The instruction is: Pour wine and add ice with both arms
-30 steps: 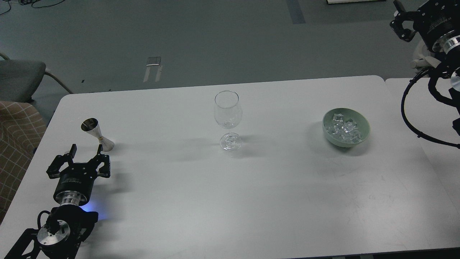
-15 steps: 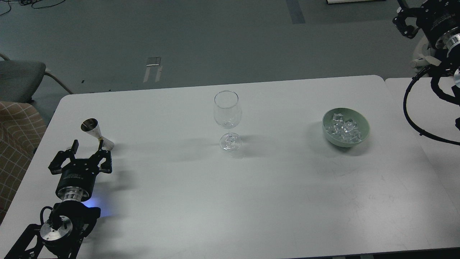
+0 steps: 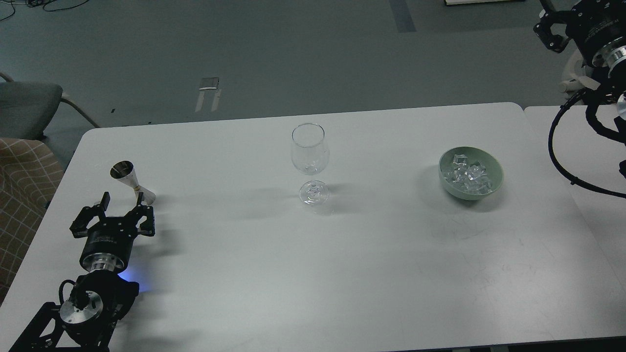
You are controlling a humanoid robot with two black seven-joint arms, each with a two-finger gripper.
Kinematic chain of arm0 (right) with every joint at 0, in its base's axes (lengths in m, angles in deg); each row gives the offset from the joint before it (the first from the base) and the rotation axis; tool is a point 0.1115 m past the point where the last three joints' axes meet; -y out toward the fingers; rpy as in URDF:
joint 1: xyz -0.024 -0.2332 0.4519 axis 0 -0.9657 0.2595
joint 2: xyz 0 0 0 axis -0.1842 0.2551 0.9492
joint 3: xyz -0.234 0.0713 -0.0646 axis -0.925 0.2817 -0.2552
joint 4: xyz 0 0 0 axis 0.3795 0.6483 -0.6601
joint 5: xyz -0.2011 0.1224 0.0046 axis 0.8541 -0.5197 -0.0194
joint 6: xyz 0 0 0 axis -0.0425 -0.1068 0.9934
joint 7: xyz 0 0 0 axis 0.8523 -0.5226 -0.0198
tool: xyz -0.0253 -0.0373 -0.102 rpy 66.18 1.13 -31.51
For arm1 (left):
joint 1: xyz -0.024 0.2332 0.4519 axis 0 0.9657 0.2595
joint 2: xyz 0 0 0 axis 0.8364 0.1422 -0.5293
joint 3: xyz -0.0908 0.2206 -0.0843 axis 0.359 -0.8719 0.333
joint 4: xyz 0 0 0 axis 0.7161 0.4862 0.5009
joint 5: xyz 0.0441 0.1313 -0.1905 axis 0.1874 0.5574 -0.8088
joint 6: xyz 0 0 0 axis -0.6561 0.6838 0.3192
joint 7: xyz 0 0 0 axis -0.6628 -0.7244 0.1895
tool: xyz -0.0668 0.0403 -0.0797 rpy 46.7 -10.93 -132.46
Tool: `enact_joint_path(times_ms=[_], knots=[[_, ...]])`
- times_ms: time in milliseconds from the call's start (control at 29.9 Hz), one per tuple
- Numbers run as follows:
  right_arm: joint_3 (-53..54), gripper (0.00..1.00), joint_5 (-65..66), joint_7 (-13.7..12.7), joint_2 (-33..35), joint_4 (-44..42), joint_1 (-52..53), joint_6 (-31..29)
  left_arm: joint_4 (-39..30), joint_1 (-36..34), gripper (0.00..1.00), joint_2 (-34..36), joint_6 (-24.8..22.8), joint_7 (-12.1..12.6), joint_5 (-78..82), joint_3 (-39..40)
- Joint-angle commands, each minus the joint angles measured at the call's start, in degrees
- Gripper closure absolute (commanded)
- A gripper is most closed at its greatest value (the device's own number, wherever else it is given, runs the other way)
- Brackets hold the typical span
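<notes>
A clear stemmed wine glass (image 3: 309,161) stands upright in the middle of the white table (image 3: 342,254); I see no liquid in it. A silver metal jigger (image 3: 131,182) stands at the left. A pale green bowl (image 3: 493,185) at the right holds several clear ice cubes (image 3: 468,175). My left gripper (image 3: 122,200) is open and empty, just in front of the jigger, its right finger just in front of the left edge of the jigger's base. My right gripper (image 3: 550,27) is at the top right corner, high off the table, partly cut off by the frame edge. The wine does not show.
A second white table (image 3: 577,146) adjoins at the right, under my right arm's black cable. A grey chair (image 3: 29,105) and a checked cushion (image 3: 22,186) stand beyond the table's left edge.
My left gripper has moved forward towards the jigger, staying open. My right gripper has risen a little towards the top right corner.
</notes>
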State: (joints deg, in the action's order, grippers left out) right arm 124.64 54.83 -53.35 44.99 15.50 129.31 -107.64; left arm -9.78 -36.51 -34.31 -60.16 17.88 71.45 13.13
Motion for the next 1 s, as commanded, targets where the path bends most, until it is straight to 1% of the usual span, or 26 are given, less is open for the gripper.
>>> enact_joint_path(times_ms=[0, 167, 334, 501, 635, 969], knots=[[-0.01, 0.0, 0.01, 0.0, -0.08, -0.01, 0.08, 0.0, 1.28, -0.24, 0.32, 0.0, -0.1, 0.03, 0.03, 0.0], [0.07, 0.0, 0.01, 0.0, 0.01, -0.18, -0.09, 0.0, 1.98, -1.47, 0.32, 0.0, -0.01, 0.12, -0.06, 0.0], [0.07, 0.0, 0.01, 0.0, 0.01, -0.18, -0.09, 0.0, 5.75, -4.81, 0.32, -0.09, -0.01, 0.12, -0.06, 0.0], [0.07, 0.0, 0.01, 0.0, 0.0, -0.27, -0.09, 0.78, 6.37, -5.86, 0.32, -0.53, 0.07, 0.12, -0.06, -0.26], [0.07, 0.0, 0.01, 0.09, 0.0, -0.27, -0.18, 1.23, 8.39, -7.36, 0.32, -0.53, -0.01, 0.12, -0.06, -0.97], [0.07, 0.0, 0.01, 0.0, -0.08, -0.27, -0.18, 1.23, 8.31, -7.62, 0.34, -0.45, 0.25, 0.21, 0.38, -1.05]])
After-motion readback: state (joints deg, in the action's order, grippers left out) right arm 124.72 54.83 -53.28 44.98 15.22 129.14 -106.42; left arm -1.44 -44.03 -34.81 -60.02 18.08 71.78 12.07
